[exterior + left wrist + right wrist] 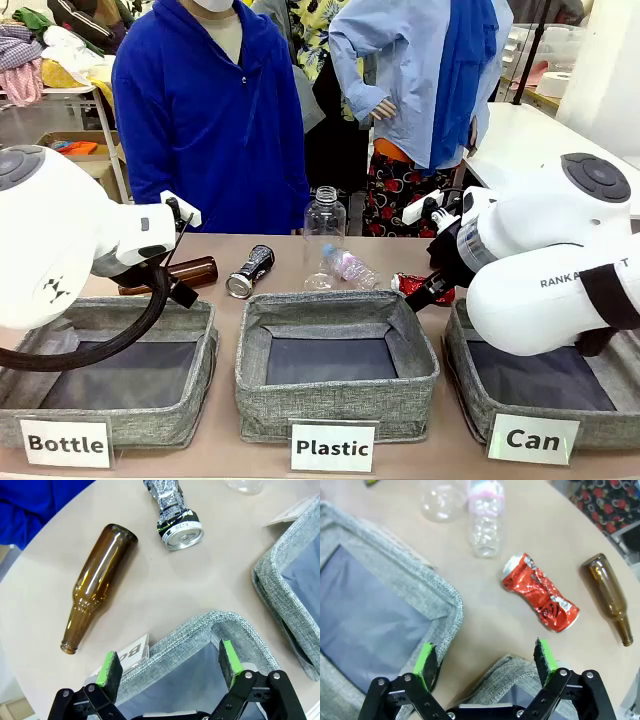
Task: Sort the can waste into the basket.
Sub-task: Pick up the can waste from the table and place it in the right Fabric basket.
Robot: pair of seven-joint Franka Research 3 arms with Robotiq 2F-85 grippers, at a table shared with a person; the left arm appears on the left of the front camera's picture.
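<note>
A crushed red can (540,592) lies on the table just beyond my open right gripper (485,662), which hovers by the far left corner of the "Can" basket (506,674). From the front, the red can (412,287) peeks out behind the right arm, beside the grey "Can" basket (468,392). A black can (250,271) with a silver end lies behind the middle bin. It lies far ahead of my open left gripper (170,665), where the black can (176,515) points its silver end toward me. Neither gripper has anything between its fingers.
The "Bottle" bin (190,395) and the "Plastic" bin (335,398) stand left of the "Can" basket. A brown bottle (97,582) lies near the left gripper, another brown bottle (607,592) beside the red can. One clear plastic bottle (324,225) stands, another (350,266) lies. A person in blue (210,110) stands behind.
</note>
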